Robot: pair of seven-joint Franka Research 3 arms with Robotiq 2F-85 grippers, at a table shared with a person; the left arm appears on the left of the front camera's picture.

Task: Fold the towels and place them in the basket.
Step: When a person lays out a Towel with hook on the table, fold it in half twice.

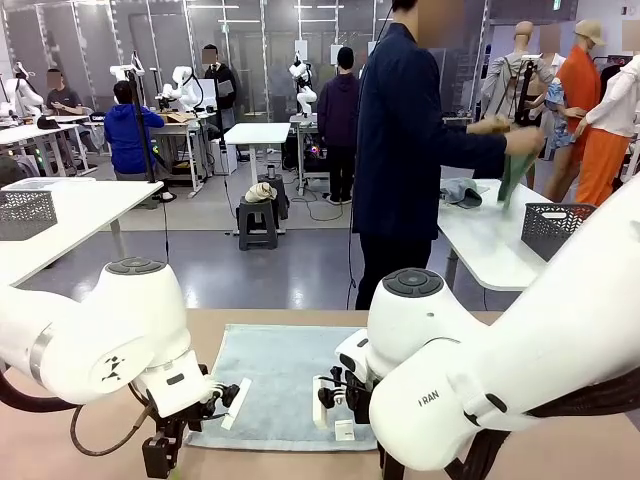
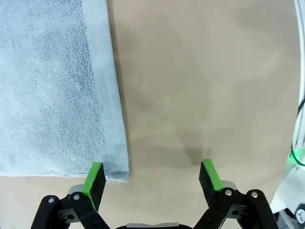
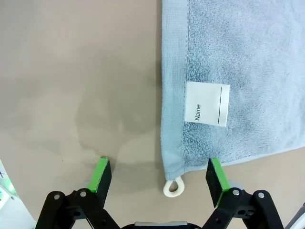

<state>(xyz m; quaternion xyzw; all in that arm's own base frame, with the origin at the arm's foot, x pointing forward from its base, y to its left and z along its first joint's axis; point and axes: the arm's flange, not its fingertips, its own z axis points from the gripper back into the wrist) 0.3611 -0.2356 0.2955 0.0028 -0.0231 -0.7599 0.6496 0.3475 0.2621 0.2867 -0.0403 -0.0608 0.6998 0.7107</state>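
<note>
One pale blue-grey towel (image 1: 285, 385) lies spread flat on the tan table between my two arms. In the left wrist view my left gripper (image 2: 152, 179) hangs open over bare table, its left pad just at the towel's (image 2: 52, 86) near corner. My right gripper (image 3: 157, 179) is open above the other near corner of the towel (image 3: 238, 57), with the white loop (image 3: 172, 187) between its fingers and a white "Name" label (image 3: 207, 103) just beyond. A dark grey mesh basket (image 1: 555, 225) stands on the white side table at the right.
The person (image 1: 400, 150) stands at the table's far side, turned toward the right side table (image 1: 490, 245) and holding a green cloth (image 1: 515, 170). A grey cloth (image 1: 462, 192) lies on that table. Another mesh basket (image 1: 25, 212) sits on a white table at the left.
</note>
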